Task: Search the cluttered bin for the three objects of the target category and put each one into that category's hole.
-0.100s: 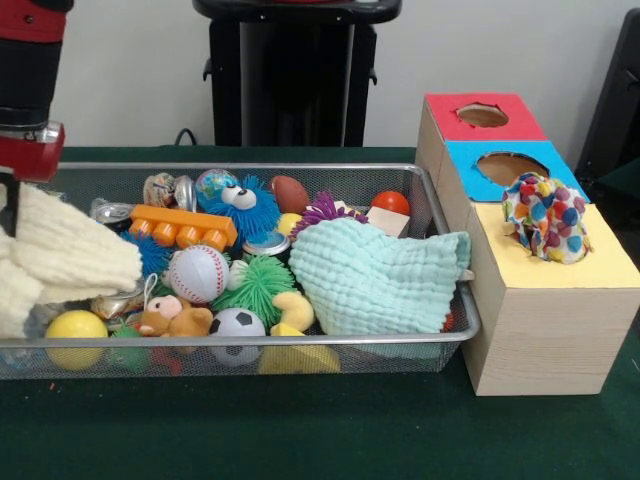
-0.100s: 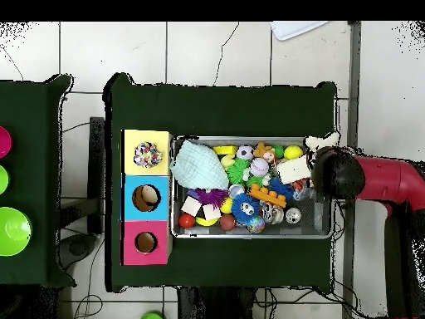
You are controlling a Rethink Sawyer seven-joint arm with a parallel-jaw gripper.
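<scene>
Your green tabletop [image 1: 320, 440] carries a wire mesh bin [image 1: 250, 345] and, touching its right end, a row of three wooden boxes: the yellow-topped box [image 1: 545, 320] nearest the front edge, the blue-topped box [image 1: 470, 165] behind it, the red-topped box [image 1: 455, 120] at the back. Each top has one round hole.

The arm [image 1: 30, 90] hangs over the bin's left end. You cannot tell how the tool [image 2: 319, 166] stands, as cloth and the arm cover it. A cream knitted cloth [image 1: 60, 255] hangs there, thick and ribbed, draping over the bin's left rim.

A mint-green waffle-textured cloth [image 1: 375, 275] lies crumpled in the bin's right end, against the wall next to the boxes. A white cloth with bright multicoloured spots [image 1: 545, 215] sits bunched in the yellow-topped box's hole, most of it standing above the rim.

Among the smaller clutter you see an orange toy brick [image 1: 180, 228] in the middle, a blue fuzzy toy with eyes [image 1: 240, 205] behind it, a baseball [image 1: 198, 273], a green spiky ball [image 1: 262, 285], a small soccer ball [image 1: 237, 325] and a yellow ball [image 1: 75, 328] at the bin's front left corner.
</scene>
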